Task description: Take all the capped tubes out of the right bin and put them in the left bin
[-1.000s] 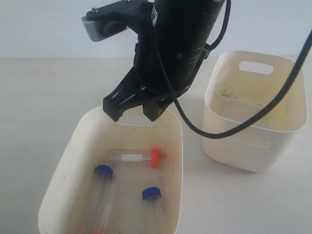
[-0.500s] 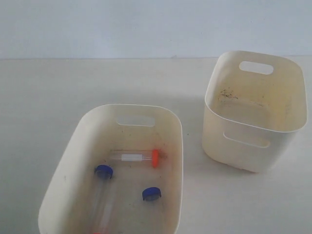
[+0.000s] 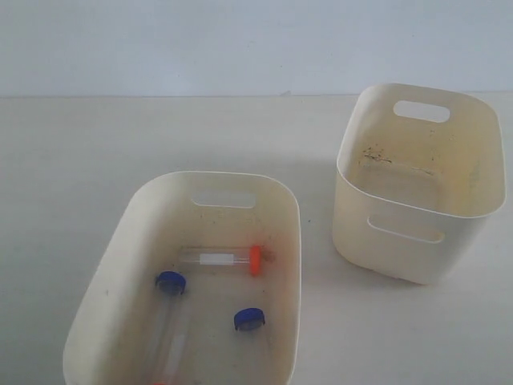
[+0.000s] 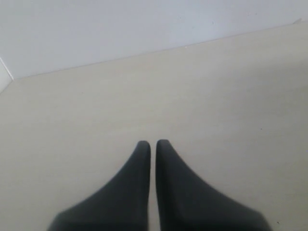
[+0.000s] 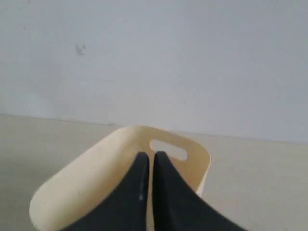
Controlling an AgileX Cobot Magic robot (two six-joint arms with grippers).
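Beige table (image 3: 64, 144) carries left bin (image 3: 119, 258) beside right bin (image 3: 359, 245).

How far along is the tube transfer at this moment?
Looks done or nearly so: the left bin holds an orange-capped tube and two blue-capped tubes. No tube shows in the right bin, though its near wall hides part of the floor. Nothing in hand: left tool and right tool are shut and empty. Nothing visibly left.

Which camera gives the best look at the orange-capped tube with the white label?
The exterior view: the orange-capped tube lies fully visible on the left bin's floor. Neither wrist view shows it: the left sees table, the right a cream bin.
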